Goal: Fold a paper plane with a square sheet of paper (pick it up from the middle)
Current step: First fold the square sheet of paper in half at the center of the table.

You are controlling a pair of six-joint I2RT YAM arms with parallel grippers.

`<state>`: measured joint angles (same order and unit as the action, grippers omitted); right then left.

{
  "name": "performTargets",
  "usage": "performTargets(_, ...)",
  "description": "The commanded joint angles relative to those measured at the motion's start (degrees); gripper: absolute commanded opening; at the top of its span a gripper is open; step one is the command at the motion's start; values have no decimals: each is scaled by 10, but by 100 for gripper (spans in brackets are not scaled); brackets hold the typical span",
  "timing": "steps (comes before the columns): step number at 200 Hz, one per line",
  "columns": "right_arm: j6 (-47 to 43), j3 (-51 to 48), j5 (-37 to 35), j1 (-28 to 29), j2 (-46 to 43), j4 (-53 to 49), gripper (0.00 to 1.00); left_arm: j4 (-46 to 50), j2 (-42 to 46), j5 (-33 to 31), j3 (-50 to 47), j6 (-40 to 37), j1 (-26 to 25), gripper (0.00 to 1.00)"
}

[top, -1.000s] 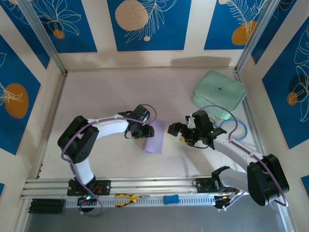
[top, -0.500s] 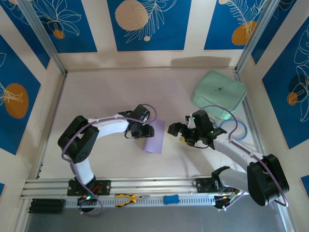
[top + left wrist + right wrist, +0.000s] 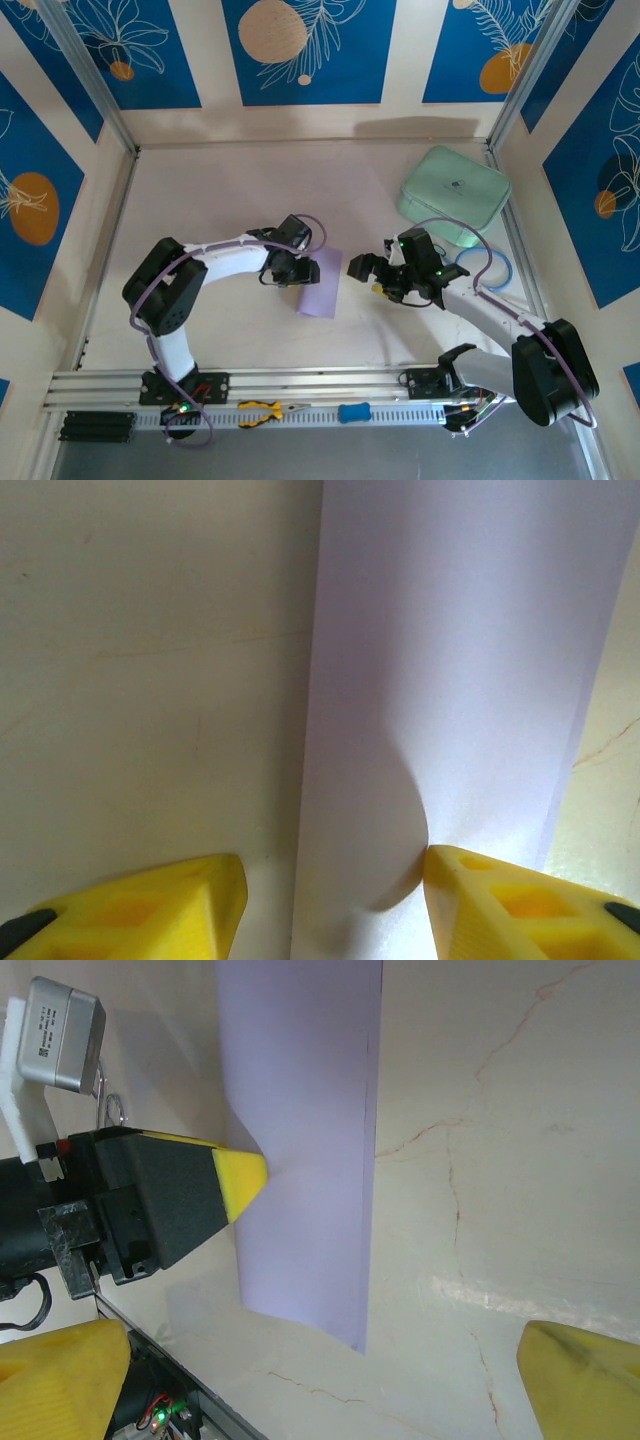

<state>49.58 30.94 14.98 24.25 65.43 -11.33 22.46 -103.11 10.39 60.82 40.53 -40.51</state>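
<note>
The square sheet of paper [image 3: 320, 284] lies at the table's middle as a narrow pale lavender strip, apparently folded in half. My left gripper [image 3: 291, 272] stands open over its left long edge. In the left wrist view that edge of the paper [image 3: 440, 680] runs between the two yellow fingertips; the right fingertip [image 3: 510, 905] presses into the paper and dimples it, while the left one rests on bare table. My right gripper [image 3: 364, 270] is wide open just right of the sheet, touching nothing. The right wrist view shows the paper [image 3: 305, 1110] with the left gripper's yellow fingertip [image 3: 240, 1180] on it.
A mint-green rounded case [image 3: 452, 190] sits at the back right, with a blue ring [image 3: 487, 268] beside the right arm. Yellow-handled pliers [image 3: 262, 410] and a small blue object [image 3: 353, 411] lie on the front rail. Wall panels close in three sides.
</note>
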Motion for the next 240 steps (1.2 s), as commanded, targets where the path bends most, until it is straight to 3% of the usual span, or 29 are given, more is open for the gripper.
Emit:
performTargets(1, -3, 1, 1, -4, 0, -7, 100, 4, -34, -15, 1, -15, 5, 54)
performTargets(240, 0, 1, 8, 2, 19, 11, 99, -5, -32, -15, -6, -7, 4, 58)
